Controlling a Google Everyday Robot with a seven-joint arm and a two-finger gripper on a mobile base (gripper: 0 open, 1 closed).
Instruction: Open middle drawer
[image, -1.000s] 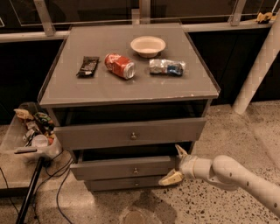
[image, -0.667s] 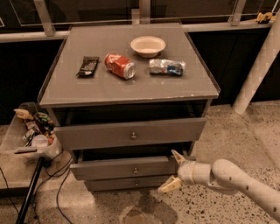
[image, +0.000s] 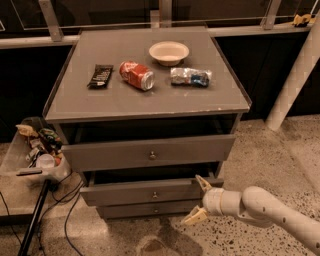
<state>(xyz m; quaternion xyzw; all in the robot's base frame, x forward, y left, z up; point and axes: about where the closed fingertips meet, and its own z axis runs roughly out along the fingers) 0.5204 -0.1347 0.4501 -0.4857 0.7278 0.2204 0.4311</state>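
Observation:
The middle drawer is the grey front with a small round knob, under the taller top drawer front and above the thin bottom one. It stands out a little, with a dark gap above it. My gripper is open at the drawer's right end. Its upper finger is at the top edge of the front and its lower finger is below it. My white arm reaches in from the lower right.
On the cabinet top lie a dark snack bag, a red soda can, a white bowl and a crumpled blue packet. A clear bin of scraps on a stand and cables are at the left. A white post stands at the right.
My gripper has moved only a little, still at the right end of the middle drawer front. The drawers have not visibly moved.

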